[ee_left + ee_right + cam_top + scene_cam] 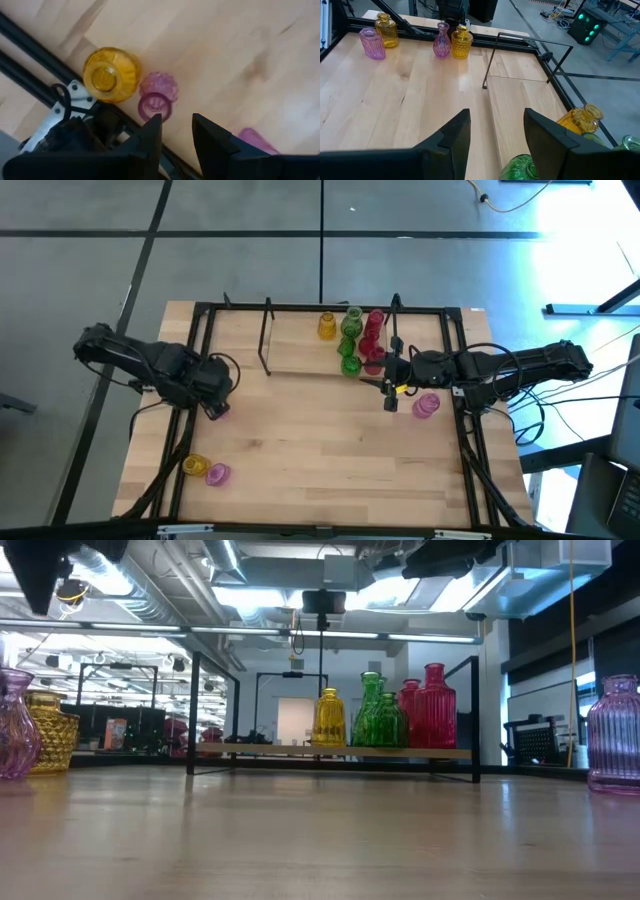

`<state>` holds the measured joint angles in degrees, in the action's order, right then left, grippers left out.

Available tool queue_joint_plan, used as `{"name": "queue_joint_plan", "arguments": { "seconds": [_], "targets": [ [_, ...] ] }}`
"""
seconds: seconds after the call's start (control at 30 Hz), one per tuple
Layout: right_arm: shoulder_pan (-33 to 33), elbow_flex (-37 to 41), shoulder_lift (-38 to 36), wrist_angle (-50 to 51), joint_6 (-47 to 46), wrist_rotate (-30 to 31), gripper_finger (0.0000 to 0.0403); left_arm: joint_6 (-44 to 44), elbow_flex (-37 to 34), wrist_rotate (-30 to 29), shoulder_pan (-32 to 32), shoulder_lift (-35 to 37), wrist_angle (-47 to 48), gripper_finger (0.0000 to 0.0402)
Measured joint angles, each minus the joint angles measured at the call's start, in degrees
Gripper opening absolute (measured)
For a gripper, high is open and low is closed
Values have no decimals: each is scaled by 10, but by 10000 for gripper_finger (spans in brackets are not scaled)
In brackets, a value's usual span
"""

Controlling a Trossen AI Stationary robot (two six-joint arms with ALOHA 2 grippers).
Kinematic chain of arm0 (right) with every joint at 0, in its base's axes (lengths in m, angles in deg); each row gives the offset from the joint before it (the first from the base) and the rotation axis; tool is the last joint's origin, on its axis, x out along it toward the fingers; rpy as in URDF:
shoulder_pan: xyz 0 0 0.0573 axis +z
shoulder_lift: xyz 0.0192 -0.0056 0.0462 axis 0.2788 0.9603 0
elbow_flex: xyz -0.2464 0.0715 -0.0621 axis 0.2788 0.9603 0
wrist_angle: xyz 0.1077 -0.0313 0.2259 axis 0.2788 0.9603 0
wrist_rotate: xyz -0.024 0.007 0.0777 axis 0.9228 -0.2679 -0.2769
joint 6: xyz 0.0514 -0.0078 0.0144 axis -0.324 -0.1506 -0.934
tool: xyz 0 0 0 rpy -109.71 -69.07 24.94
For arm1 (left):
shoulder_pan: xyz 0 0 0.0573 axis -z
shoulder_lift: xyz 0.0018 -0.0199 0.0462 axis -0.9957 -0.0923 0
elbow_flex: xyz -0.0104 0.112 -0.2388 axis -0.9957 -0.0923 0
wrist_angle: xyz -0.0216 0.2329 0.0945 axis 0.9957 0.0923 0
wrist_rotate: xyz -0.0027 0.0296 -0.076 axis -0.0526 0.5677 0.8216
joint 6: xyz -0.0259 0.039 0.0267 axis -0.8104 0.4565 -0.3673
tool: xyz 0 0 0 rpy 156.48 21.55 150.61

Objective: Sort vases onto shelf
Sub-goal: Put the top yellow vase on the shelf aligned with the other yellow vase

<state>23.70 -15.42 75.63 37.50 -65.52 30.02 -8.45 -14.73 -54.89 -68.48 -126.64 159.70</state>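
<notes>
The shelf (300, 355) holds a yellow vase (327, 327), green vases (350, 340) and red vases (372, 335) at its right end. A pink vase (426, 405) stands on the table at the right. At the near left a yellow vase (111, 75) and a pink vase (157, 95) stand side by side. My left gripper (176, 135) hangs open, pointing down, above the table just beside another pink vase (255, 140). A yellow vase (461, 42) stands next to that one. My right gripper (497, 140) is open above the shelf's right end, holding nothing.
Black frame rails (185, 430) run along the table's left and right sides, and thin black uprights (492, 60) stand at the shelf's ends. Bare wooden tabletop (320, 440) lies between the two arms. The shelf's left half (290, 340) carries nothing.
</notes>
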Motion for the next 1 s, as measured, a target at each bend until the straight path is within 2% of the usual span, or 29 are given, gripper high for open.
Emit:
{"name": "queue_joint_plan", "arguments": {
  "seconds": [0.23,0.4,0.57,0.77,1.0],
  "targets": [
    [0,0,0,-3,0,0,166,-12,-45,-51,-27,0,-6,101],
    [0,0,0,-4,0,0,166,7,-94,-45,-70,1,-15,101],
    [0,0,0,-4,0,0,166,66,-138,-30,-114,2,-72,101],
    [0,0,0,-4,2,0,166,109,-161,-36,-165,2,-83,101],
    [0,0,0,-4,3,0,166,131,-182,-37,-190,2,-94,101]
  ]
}}
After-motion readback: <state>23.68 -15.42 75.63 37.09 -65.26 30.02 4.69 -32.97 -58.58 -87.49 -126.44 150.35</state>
